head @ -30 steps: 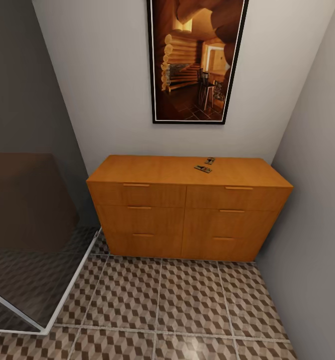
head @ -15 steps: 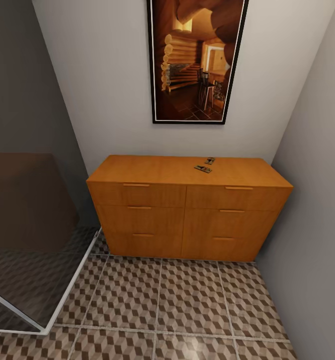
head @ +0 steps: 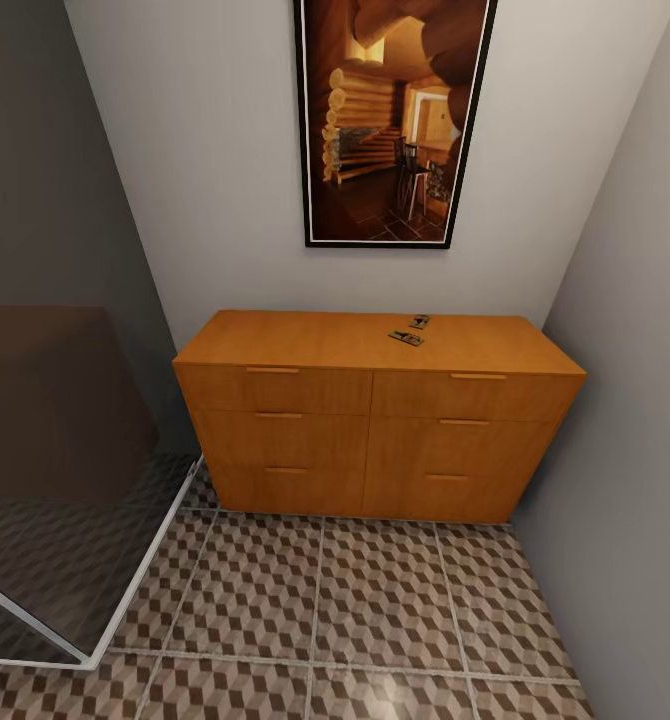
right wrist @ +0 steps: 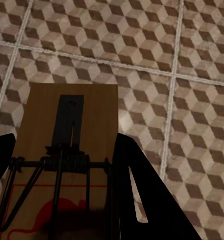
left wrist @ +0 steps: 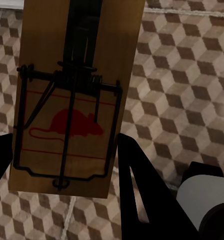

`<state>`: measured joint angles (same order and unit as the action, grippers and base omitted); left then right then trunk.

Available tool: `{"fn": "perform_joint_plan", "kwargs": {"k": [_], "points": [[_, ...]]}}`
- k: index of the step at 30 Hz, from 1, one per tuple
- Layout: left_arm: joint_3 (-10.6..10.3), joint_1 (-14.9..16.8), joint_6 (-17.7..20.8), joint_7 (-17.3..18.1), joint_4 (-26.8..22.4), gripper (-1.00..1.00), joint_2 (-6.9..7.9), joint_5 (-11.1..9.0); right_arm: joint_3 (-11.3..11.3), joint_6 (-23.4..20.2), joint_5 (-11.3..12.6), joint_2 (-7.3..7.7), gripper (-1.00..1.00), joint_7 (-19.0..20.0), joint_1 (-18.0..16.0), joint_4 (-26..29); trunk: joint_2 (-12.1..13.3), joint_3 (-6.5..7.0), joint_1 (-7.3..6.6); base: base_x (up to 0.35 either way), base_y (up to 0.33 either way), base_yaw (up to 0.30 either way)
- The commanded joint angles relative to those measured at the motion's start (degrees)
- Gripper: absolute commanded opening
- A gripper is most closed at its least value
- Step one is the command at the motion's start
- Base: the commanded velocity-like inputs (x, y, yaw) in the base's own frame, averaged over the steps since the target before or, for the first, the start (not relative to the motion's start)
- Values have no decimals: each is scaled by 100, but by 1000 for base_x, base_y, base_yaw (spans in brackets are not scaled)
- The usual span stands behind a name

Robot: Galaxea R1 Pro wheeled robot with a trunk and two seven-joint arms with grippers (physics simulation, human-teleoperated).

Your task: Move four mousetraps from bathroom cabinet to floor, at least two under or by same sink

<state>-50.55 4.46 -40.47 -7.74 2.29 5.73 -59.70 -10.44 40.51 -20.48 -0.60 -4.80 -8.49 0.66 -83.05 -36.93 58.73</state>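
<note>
The orange-brown cabinet (head: pixel 375 410) stands against the far wall in the head view. Two mousetraps lie on its top right of centre, one (head: pixel 406 338) nearer and one (head: pixel 419 322) behind it. In the left wrist view my left gripper (left wrist: pixel 64 165) is shut on a mousetrap (left wrist: pixel 76 90) with a red mouse print, held above the cube-patterned bathroom floor (left wrist: pixel 192 75). In the right wrist view my right gripper (right wrist: pixel 64 170) is shut on another mousetrap (right wrist: pixel 71 125), also over the floor (right wrist: pixel 142 50). The sink is out of view.
A glass shower screen with a white frame (head: pixel 125 600) stands at the left over a dark floor. A framed picture (head: pixel 390 120) hangs above the cabinet. A grey wall (head: pixel 635 420) closes the right side. Patterned tiles (head: pixel 375 610) lie before the cabinet.
</note>
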Motion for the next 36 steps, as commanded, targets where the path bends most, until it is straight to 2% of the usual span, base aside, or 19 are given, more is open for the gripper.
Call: {"fn": "perform_joint_plan", "kwargs": {"k": [1,12,14,17,19,29,33,36], "points": [[-43,3,-4,-85,6,-100,-2,43,-20,12,-46,-1,-100,-30,-3,-4,-2,-5,0,0,0,0],[-43,3,-5,-80,2,-100,-11,38,-17,11,-44,-1,-100,-30,-3,-4,-2,-5,0,0,0,0],[-44,3,-3,-79,0,-100,-63,37,-14,13,-45,-5,-100,-30,-3,-4,-2,-5,0,0,0,0],[-45,3,-4,-79,-6,-100,-254,40,-16,16,-46,-12,-100,-30,-3,-4,-2,-5,0,0,0,0],[-45,3,-5,-79,-8,-100,-328,41,-20,17,-45,-15,-100,-28,-3,-4,-2,-5,0,0,0,0],[-12,10,0,-102,-58,-100,-491,-7,-8,59,-68,-15,-100,-21,-3,10,-2,-5,0,0,0,0],[-8,251,10,-114,-275,-100,-492,11,-44,23,-58,14,-100,-37,-228,345,-2,-5,0,0,0,0],[-2,657,85,-114,-314,-100,-467,11,-58,-207,-47,22,-100,-50,-583,775,-2,-5,0,0,0,0]]}}
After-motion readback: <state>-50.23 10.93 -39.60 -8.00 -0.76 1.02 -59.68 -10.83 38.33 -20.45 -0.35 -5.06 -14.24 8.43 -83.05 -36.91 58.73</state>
